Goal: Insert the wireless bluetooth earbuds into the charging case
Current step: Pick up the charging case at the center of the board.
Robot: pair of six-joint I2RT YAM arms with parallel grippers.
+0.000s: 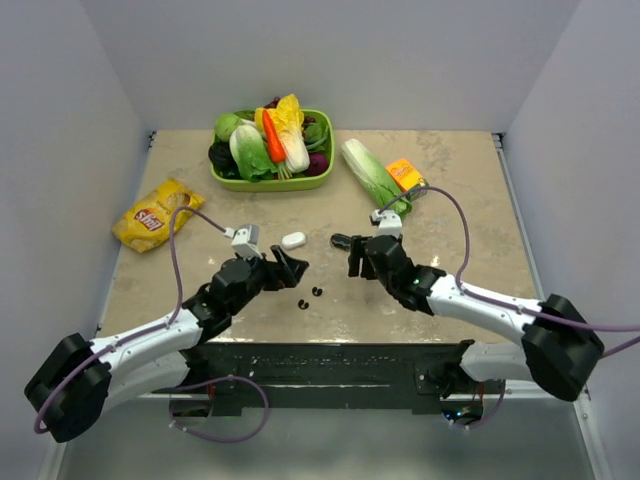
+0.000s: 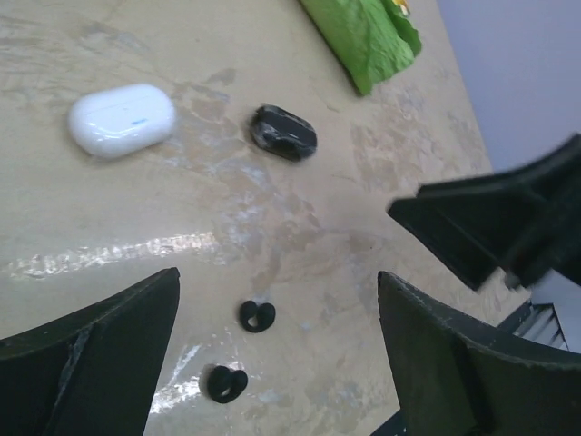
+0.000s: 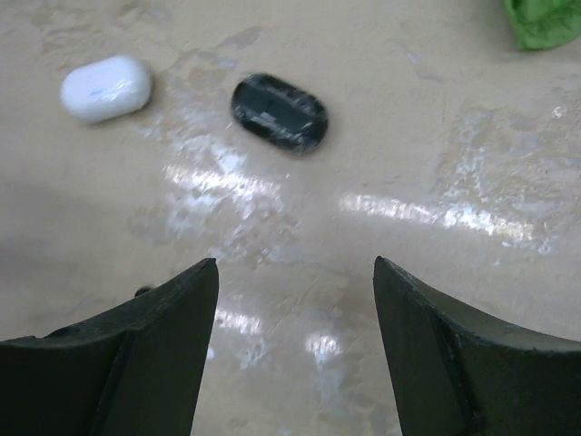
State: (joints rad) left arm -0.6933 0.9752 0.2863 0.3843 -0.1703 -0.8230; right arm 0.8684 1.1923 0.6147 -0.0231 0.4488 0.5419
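Two tiny black earbuds (image 1: 303, 304) (image 1: 317, 292) lie loose on the table near its front edge. In the left wrist view they (image 2: 257, 316) (image 2: 225, 382) lie between and just below my fingers. A closed white charging case (image 1: 293, 240) (image 2: 122, 119) (image 3: 105, 87) and a closed black charging case (image 1: 338, 240) (image 2: 283, 133) (image 3: 278, 112) lie side by side further back. My left gripper (image 1: 293, 266) (image 2: 277, 277) is open and empty above the black buds. My right gripper (image 1: 357, 262) (image 3: 295, 263) is open and empty, just short of the black case. No white earbuds show.
A green tray (image 1: 222, 181) of vegetables stands at the back centre. A leafy cabbage (image 1: 372, 176) (image 2: 363, 32) and an orange packet (image 1: 404, 174) lie at the back right. A yellow crisp bag (image 1: 153, 214) lies at the left. The right gripper (image 2: 508, 227) shows in the left wrist view.
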